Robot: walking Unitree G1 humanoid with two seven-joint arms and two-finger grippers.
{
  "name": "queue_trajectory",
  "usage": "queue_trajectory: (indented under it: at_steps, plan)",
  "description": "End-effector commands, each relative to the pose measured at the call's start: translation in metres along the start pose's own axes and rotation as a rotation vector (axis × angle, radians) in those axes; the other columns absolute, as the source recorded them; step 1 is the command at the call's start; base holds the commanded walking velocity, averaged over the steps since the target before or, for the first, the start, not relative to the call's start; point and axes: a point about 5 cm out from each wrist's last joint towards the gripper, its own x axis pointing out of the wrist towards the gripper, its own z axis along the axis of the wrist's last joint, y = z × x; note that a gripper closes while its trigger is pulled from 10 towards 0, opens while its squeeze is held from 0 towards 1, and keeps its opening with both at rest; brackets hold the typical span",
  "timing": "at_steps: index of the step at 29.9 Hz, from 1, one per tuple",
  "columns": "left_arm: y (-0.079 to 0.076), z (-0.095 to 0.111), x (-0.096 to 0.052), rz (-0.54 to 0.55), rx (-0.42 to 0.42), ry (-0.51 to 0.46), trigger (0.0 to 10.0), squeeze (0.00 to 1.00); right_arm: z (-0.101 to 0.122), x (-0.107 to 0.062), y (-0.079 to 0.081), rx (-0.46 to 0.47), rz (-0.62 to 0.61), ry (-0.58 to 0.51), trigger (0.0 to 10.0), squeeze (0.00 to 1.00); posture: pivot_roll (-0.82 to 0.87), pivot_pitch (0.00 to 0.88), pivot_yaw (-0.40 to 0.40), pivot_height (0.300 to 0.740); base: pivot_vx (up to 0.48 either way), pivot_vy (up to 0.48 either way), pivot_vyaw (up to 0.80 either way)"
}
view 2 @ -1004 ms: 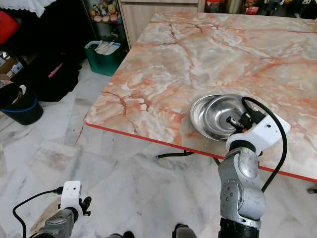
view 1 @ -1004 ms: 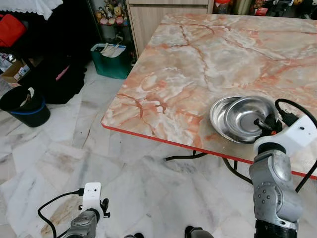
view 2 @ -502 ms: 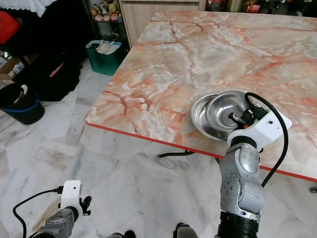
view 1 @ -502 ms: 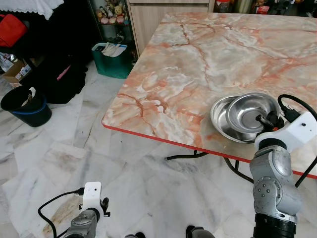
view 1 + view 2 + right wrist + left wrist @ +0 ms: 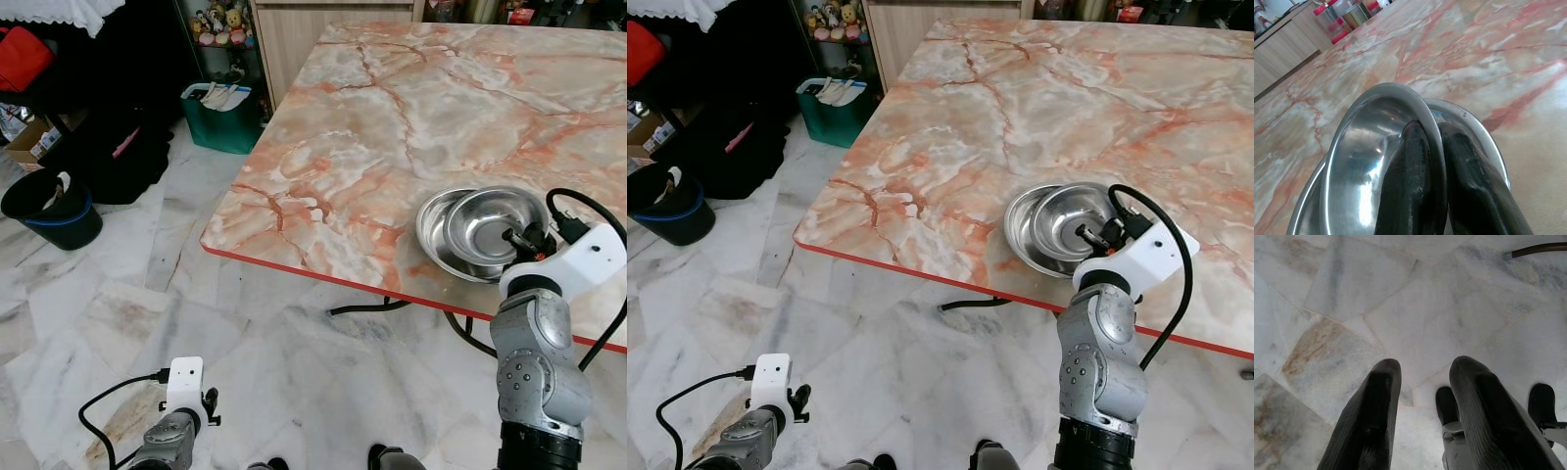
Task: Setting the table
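While my right gripper (image 5: 1432, 161) pinches the rim of the upper steel bowl (image 5: 490, 223), one finger inside and one outside, that bowl sits tilted in the lower steel bowl (image 5: 436, 240), near the red front edge of the marble table (image 5: 392, 108) at about 4 o'clock. My left gripper (image 5: 1422, 396) hangs idle over the marble floor (image 5: 1415, 298), fingers slightly parted, holding nothing.

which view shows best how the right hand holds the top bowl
The right wrist view: the right hand pinches the top bowl rim, one finger inside, one outside. Both eye views show that bowl tilted in the lower bowl.
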Motion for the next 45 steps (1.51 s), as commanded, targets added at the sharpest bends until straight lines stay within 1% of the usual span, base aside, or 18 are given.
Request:
queue_trajectory:
  at_steps: [1, 5, 7, 8, 9, 10, 18, 26, 29, 30, 32, 33, 34, 36, 37, 39, 41, 45]
  plan:
    - [0.010, -0.005, -0.002, 0.021, 0.006, 0.014, 10.0, 0.00, -0.002, -0.001, 0.002, 0.004, -0.002, 0.014, 10.0, 0.88, -0.14, 0.183, 0.105, 0.740, 0.000, 0.000, 0.00]
    - [0.011, -0.004, -0.002, 0.022, 0.006, 0.013, 10.0, 0.00, -0.002, -0.001, 0.002, 0.003, -0.005, 0.013, 10.0, 0.87, -0.14, 0.183, 0.105, 0.740, 0.000, 0.000, 0.00]
    - [0.012, -0.004, -0.002, 0.022, 0.006, 0.011, 10.0, 0.00, -0.002, -0.001, 0.002, -0.003, -0.007, 0.019, 10.0, 0.79, -0.14, 0.183, 0.106, 0.740, 0.000, 0.000, 0.00]
    - [0.012, -0.004, -0.002, 0.023, 0.006, 0.011, 10.0, 0.00, -0.002, -0.001, 0.002, -0.009, -0.003, 0.020, 10.0, 0.33, -0.14, 0.183, 0.106, 0.740, 0.000, 0.000, 0.00]
    - [0.012, -0.004, -0.002, 0.023, 0.006, 0.011, 10.0, 0.00, -0.002, -0.001, 0.002, -0.009, -0.003, 0.020, 10.0, 0.33, -0.14, 0.183, 0.106, 0.740, 0.000, 0.000, 0.00]
    - [0.012, -0.004, -0.002, 0.023, 0.006, 0.011, 10.0, 0.00, -0.002, -0.001, 0.002, -0.009, -0.001, 0.021, 10.0, 0.00, -0.14, 0.183, 0.106, 0.740, 0.000, 0.000, 0.00]
    - [0.012, -0.005, -0.003, 0.022, 0.004, 0.013, 10.0, 0.00, 0.002, 0.000, 0.003, -0.009, 0.001, 0.008, 10.0, 0.00, -0.15, 0.179, 0.106, 0.740, 0.000, 0.000, 0.00]
    - [0.008, -0.007, -0.003, 0.019, 0.005, 0.018, 10.0, 0.00, 0.011, 0.002, -0.003, -0.020, -0.015, -0.026, 10.0, 0.00, -0.15, 0.166, 0.108, 0.740, 0.000, 0.000, 0.00]
    - [0.007, -0.009, -0.003, 0.018, 0.005, 0.022, 10.0, 0.00, 0.015, 0.003, -0.004, -0.043, -0.007, -0.048, 10.0, 0.00, -0.15, 0.161, 0.107, 0.740, 0.000, 0.000, 0.00]
    - [0.008, -0.010, -0.003, 0.019, 0.004, 0.025, 10.0, 0.00, 0.020, 0.002, -0.001, -0.082, 0.027, -0.089, 10.0, 0.00, -0.15, 0.158, 0.106, 0.740, 0.000, 0.000, 0.00]
    - [0.008, -0.011, -0.003, 0.020, 0.004, 0.028, 10.0, 0.00, 0.022, 0.002, 0.002, -0.113, 0.066, -0.117, 10.0, 0.00, -0.15, 0.154, 0.106, 0.740, 0.000, 0.000, 0.00]
    - [0.009, -0.012, -0.004, 0.022, 0.003, 0.031, 10.0, 0.00, 0.022, 0.000, 0.007, -0.144, 0.120, -0.144, 10.0, 0.00, -0.16, 0.147, 0.105, 0.740, 0.000, 0.000, 0.00]
    - [0.009, -0.012, -0.004, 0.025, -0.005, 0.035, 10.0, 0.00, 0.021, -0.002, 0.009, -0.206, 0.148, -0.160, 10.0, 0.00, -0.15, 0.143, 0.104, 0.740, 0.000, 0.000, 0.00]
    - [0.010, -0.013, -0.004, 0.028, -0.013, 0.039, 10.0, 0.00, 0.019, -0.003, 0.011, -0.261, 0.172, -0.174, 10.0, 0.00, -0.15, 0.139, 0.103, 0.740, 0.000, 0.000, 0.00]
    - [0.011, -0.014, -0.004, 0.031, -0.014, 0.040, 10.0, 0.00, 0.018, -0.005, 0.013, -0.335, 0.199, -0.195, 10.0, 0.00, -0.15, 0.139, 0.103, 0.740, 0.000, 0.000, 0.00]
    - [0.012, -0.014, -0.005, 0.032, -0.014, 0.042, 10.0, 0.00, 0.017, -0.007, 0.018, -0.416, 0.239, -0.215, 10.0, 0.00, -0.15, 0.135, 0.101, 0.740, 0.000, 0.000, 0.00]
    - [0.014, -0.015, -0.005, 0.034, -0.014, 0.047, 10.0, 0.00, 0.012, -0.011, 0.023, -0.504, 0.306, -0.233, 10.0, 0.00, -0.16, 0.129, 0.100, 0.740, 0.000, 0.000, 0.00]
    - [0.014, -0.015, -0.005, 0.035, -0.014, 0.047, 10.0, 0.00, 0.007, -0.011, 0.021, -0.550, 0.323, -0.233, 10.0, 0.00, -0.16, 0.130, 0.098, 0.740, 0.000, 0.000, 0.00]
